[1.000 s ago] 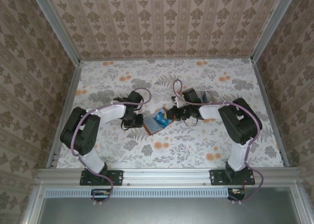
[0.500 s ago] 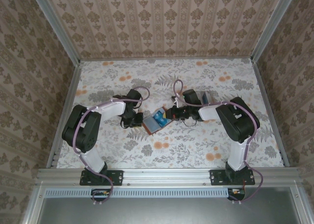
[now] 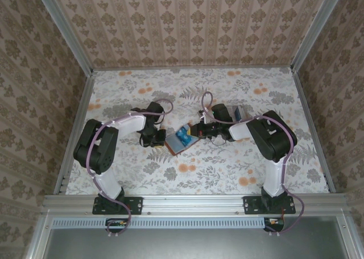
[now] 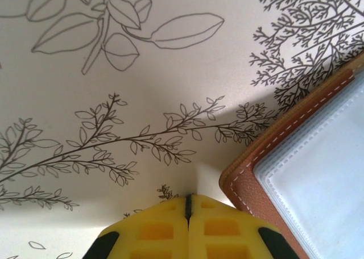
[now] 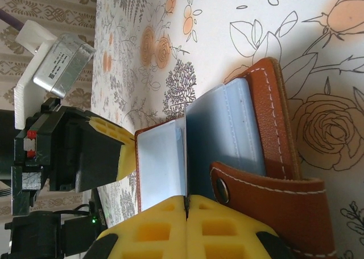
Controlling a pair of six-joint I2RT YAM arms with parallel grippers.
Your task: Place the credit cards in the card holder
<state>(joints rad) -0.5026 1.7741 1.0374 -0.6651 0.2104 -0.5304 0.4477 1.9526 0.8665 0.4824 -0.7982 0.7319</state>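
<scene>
Card holder (image 3: 173, 146) lies open mid-table with a blue card (image 3: 183, 136) in it. Left gripper (image 4: 187, 205) is closed and empty, beside its edge. Right gripper (image 5: 186, 205) is closed at its inner pocket. Grey card (image 3: 240, 111) seemingly not yet in.

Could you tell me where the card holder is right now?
In the top view, the card holder lies open at mid-table, between the left hand at its left edge and the right hand at its right.

Black-and-white arms (image 3: 122, 124), purple cables (image 3: 203, 101), yellow tool pads (image 4: 162, 232).
</scene>
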